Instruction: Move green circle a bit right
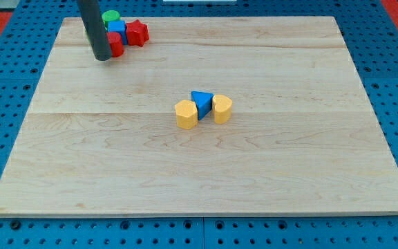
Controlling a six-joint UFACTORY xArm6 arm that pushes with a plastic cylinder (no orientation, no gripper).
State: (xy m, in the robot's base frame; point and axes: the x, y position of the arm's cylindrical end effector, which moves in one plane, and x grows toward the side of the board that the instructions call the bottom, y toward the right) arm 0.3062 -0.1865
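The green circle (110, 16) lies at the view's top left, at the far edge of the wooden board (254, 173). It touches a blue block (118, 29) just below it. A red star-shaped block (137, 32) sits to the right of the blue one. Another red block (116, 44) lies below the blue one, partly hidden by my rod. My tip (103, 58) rests on the board just left of and below this cluster, beside the lower red block. The rod covers the cluster's left side.
Near the board's middle a blue triangle (202, 102) sits between a yellow hexagon (186, 114) on its left and a yellow rounded block (222, 108) on its right. A blue perforated table surrounds the board.
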